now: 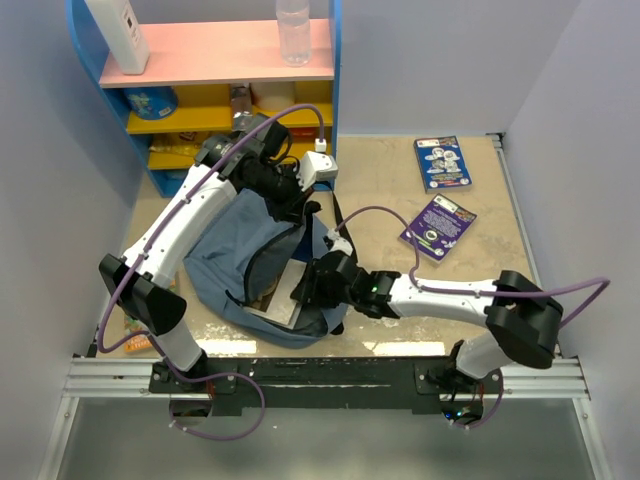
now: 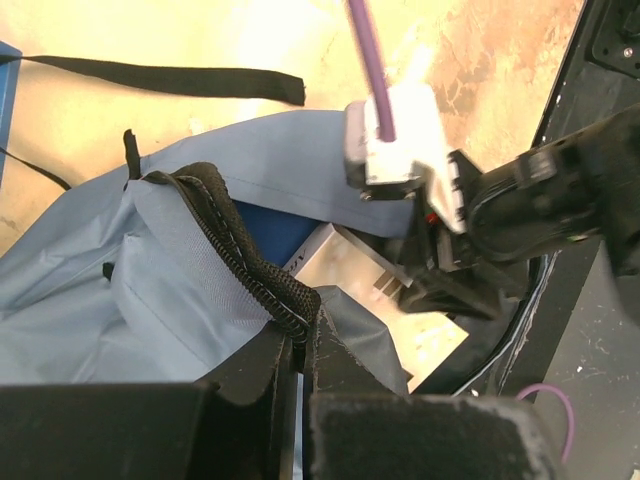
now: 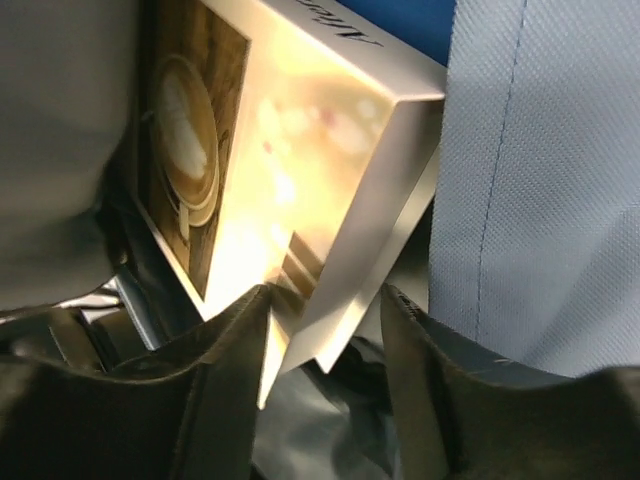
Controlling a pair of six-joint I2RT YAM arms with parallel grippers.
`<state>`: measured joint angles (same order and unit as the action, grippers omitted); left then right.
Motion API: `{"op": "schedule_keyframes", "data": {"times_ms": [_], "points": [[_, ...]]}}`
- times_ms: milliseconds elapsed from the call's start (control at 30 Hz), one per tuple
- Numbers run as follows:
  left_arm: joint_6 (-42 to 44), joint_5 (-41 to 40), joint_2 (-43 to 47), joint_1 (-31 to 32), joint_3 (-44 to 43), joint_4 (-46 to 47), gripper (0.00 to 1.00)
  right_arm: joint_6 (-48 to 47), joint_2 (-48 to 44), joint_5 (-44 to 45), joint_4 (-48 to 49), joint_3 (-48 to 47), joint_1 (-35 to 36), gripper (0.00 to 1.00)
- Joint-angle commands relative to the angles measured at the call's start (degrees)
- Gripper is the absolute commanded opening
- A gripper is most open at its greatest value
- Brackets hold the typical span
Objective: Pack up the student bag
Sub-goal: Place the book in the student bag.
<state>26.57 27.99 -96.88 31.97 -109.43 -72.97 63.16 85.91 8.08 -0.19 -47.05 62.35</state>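
A large, soft, slate-blue fabric student bag (image 1: 225,255) lies slumped on the speckled beige table (image 1: 380,180), just in front of the two arm bases, with its mouth open to the right. The left gripper (image 2: 300,345) is clenched on the bag's black woven zipper rim (image 2: 250,270), lifting it to hold the mouth open. The right gripper (image 3: 325,330) reaches into the opening, its dark fingers on either side of the lower corner of a thick, glossy hardcover book (image 3: 270,170). Whether they press on the book or only flank it cannot be told. The book sits tilted and only partly inside, so it is probably not yet seated. The main risk is snagging. The cloth is limp and folds in on itself, so a stiff book corner could catch on a fold or the zipper band and drag the whole bag instead of sliding in. The cover looks slick and shiny, so a hold on one corner could let the book twist or slip out. If the left fingers lose the narrow rim, the mouth would likely collapse over the right gripper. The book is flat and rigid, with a silver-white edge and a picture of a coffee cup on its cover. The bag's weave is fine and matte, with black straps trailing behind it. Two flat purple-and-blue booklets (image 1: 438,227) lie well apart from the bag on the right side of the table.
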Motion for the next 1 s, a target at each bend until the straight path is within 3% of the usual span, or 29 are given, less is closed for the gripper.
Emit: {"op": "schedule_keyframes", "data": {"times_ms": [0, 100, 300, 467, 567, 600, 700, 733, 833, 900, 967], "points": [[0.0, 2.4, 1.3, 0.3, -3.0, 4.2, 0.00, -2.7, -4.6, 2.2, -7.5, -2.7, -0.6, 0.36], [0.3, 2.2, 1.5, 0.3, -2.9, 3.6, 0.00, -1.2, -3.0, 2.5, -9.7, -3.1, -0.6, 0.17], [1.2, 1.9, 1.9, 0.3, -1.6, 3.6, 0.00, 1.5, -0.9, 7.0, -10.6, -0.7, -0.6, 0.01], [0.9, 2.2, 1.7, 0.3, -2.0, 4.2, 0.00, -0.2, 6.4, 5.1, -8.8, -3.0, 0.1, 0.00], [0.7, 2.8, 1.3, 0.3, -1.8, 4.4, 0.00, -2.2, 8.8, -3.8, 1.7, -2.9, 1.7, 0.00], [0.6, 2.8, 1.0, 0.3, -1.8, 4.3, 0.00, -3.0, 8.8, -7.2, 6.1, -3.0, 2.0, 0.00], [0.8, 2.5, 1.3, 0.3, -1.2, 4.5, 0.00, -5.6, 5.0, -8.9, 7.2, -3.3, 2.1, 0.01], [0.8, 2.5, 1.5, 0.3, -1.0, 4.6, 0.00, -6.1, 3.7, -4.6, 4.4, -4.4, 1.7, 0.02], [1.0, 2.2, 2.3, 0.3, 0.4, 4.9, 0.00, -5.1, -2.2, 1.0, -1.9, -3.2, -2.9, 0.18], [1.1, 2.1, 2.6, 0.3, 0.6, 4.9, 0.00, -4.2, -5.2, 2.5, -2.1, -2.3, -6.8, 0.17], [1.0, 2.2, 2.8, 0.3, 0.8, 4.7, 0.00, -3.8, -6.3, 5.8, -3.7, -3.0, -8.0, 0.10]]}}
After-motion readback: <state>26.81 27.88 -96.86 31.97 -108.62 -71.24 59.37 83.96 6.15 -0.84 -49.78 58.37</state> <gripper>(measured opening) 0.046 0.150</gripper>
